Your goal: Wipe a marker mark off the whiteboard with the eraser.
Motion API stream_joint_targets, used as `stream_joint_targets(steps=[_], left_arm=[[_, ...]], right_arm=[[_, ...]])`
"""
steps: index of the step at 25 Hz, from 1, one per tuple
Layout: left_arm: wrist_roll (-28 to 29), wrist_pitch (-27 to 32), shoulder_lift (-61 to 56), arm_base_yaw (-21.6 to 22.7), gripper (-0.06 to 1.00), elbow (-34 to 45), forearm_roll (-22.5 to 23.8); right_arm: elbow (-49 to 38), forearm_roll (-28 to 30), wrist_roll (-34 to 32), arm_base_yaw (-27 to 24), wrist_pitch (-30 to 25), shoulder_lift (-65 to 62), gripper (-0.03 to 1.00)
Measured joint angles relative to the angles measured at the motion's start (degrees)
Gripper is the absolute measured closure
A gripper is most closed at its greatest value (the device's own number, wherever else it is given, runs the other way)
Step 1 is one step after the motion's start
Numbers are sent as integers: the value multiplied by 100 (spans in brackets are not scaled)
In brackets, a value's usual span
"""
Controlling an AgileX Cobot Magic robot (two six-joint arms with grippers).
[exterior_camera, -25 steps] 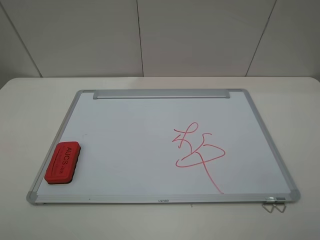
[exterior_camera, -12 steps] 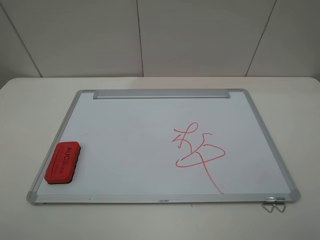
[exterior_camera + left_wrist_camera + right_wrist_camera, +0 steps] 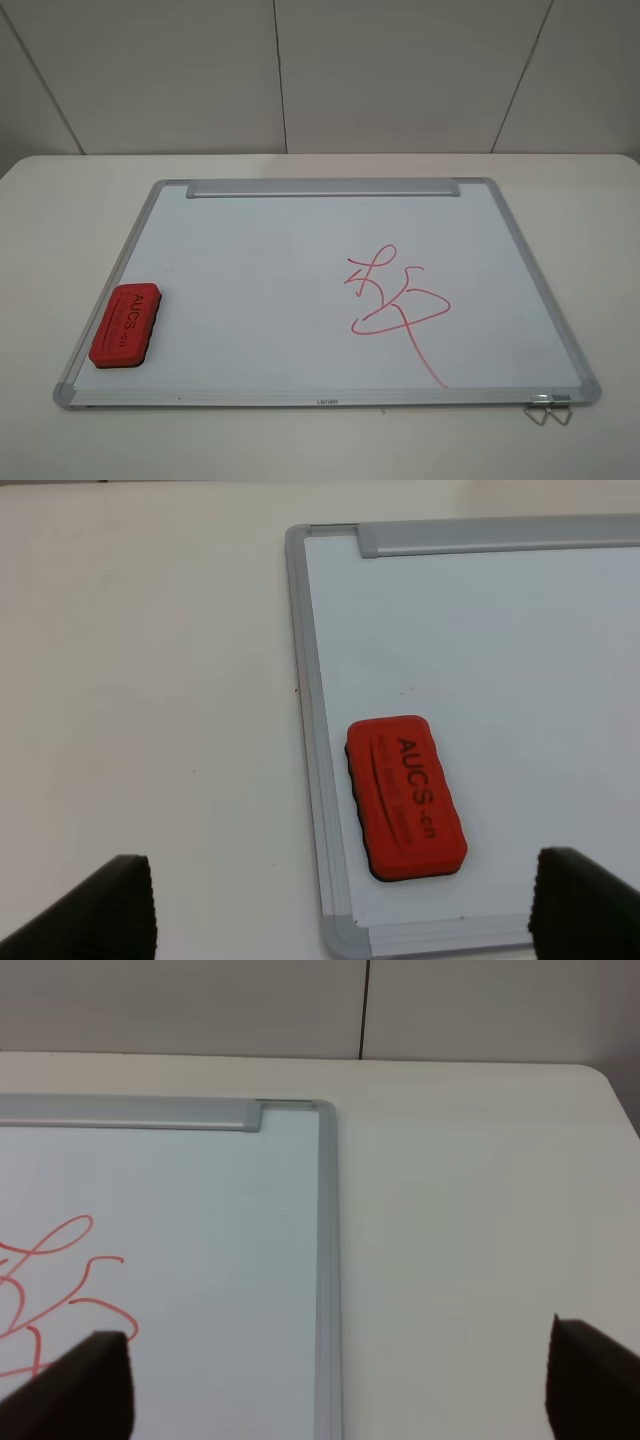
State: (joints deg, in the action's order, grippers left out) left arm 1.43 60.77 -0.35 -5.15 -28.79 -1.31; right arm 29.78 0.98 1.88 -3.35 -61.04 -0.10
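The whiteboard [image 3: 260,280] lies flat on the table, and the red eraser [image 3: 125,325] rests on its near left corner, lettering up. The only mark showing is a large looping red scribble [image 3: 395,300] with a long diagonal tail, right of centre. No small stacked-stroke marker mark is visible on the board. Neither gripper appears in the high view. In the left wrist view my left gripper [image 3: 345,910] is open above the eraser [image 3: 405,795], not touching it. My right gripper [image 3: 340,1385] is open over the board's right frame [image 3: 325,1260], with part of the scribble [image 3: 60,1280] beside it.
A silver tray bar [image 3: 322,188] runs along the board's far edge. A small wire clip [image 3: 548,410] sticks out at the near right corner. White table [image 3: 60,200] surrounds the board, with a panelled wall behind.
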Motion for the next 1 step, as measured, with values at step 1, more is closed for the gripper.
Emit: stream_joint_targets(steps=[1], left_arm=[[0,0,0,0,20,0,0]], right_arm=[[0,0,0,0,0,0,26]])
